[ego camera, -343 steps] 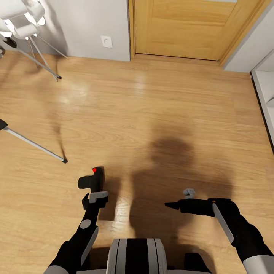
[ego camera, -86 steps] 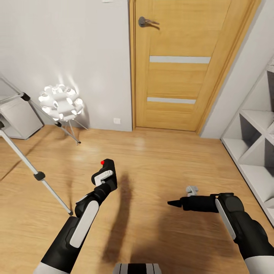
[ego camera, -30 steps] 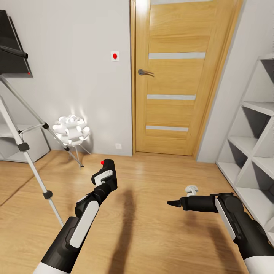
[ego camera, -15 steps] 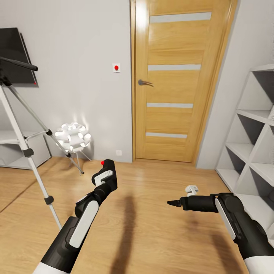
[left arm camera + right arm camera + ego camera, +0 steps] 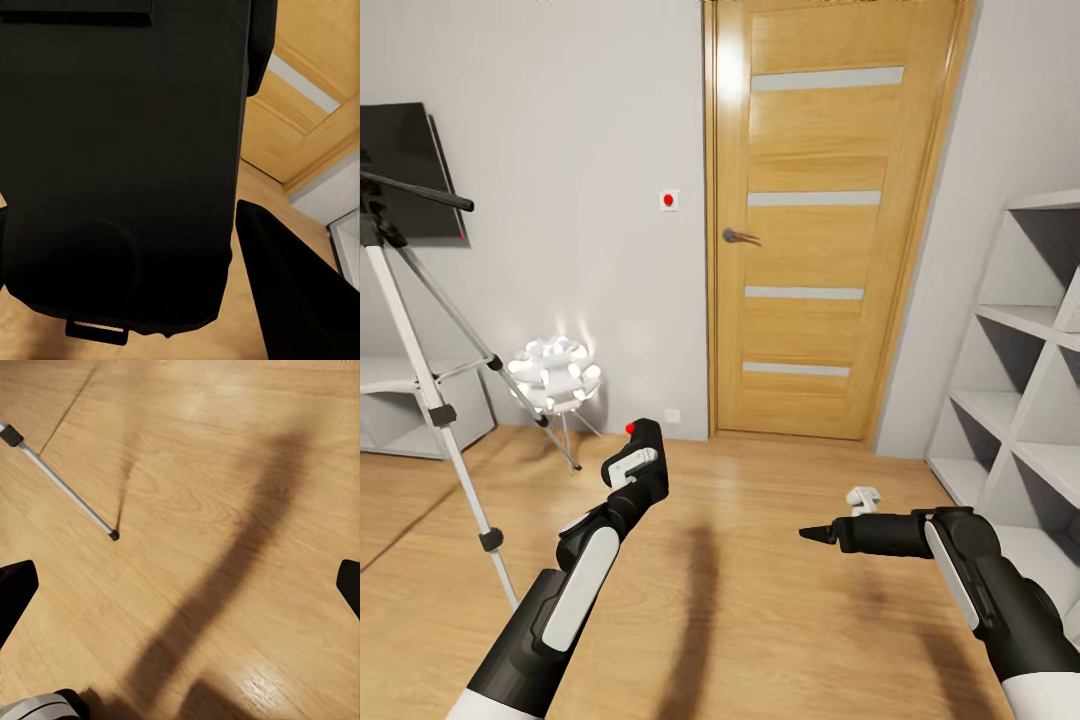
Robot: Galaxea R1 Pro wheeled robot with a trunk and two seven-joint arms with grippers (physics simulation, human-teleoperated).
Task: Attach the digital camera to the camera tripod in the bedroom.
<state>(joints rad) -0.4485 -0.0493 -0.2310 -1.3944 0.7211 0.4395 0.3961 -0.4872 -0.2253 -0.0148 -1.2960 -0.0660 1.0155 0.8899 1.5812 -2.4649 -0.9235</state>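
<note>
The left gripper [image 5: 637,462] is holding the digital camera [image 5: 643,437] up in front of the robot, fingers pinched on its black body, the red dot on top showing. From the left wrist view the digital camera [image 5: 120,157] is filling the space against the gripper, with one dark finger [image 5: 289,292] running alongside it. Over on the far left the camera tripod [image 5: 422,375] is standing on the light wood floor [image 5: 780,600], silver legs splayed, black head and long pan handle up against the black wall TV [image 5: 405,170]. Just right of the tripod a white spiky-ball lamp [image 5: 556,368] is glowing near the wall. The oak door [image 5: 825,220] is sitting shut straight ahead, and a grey cube shelf [image 5: 1020,360] is lining the right side. The right gripper [image 5: 822,535] is hanging out over the floor, well apart from the camera, with its fingers spread wide in the right wrist view, where a tripod leg [image 5: 64,484] is slanting across the boards.
</note>
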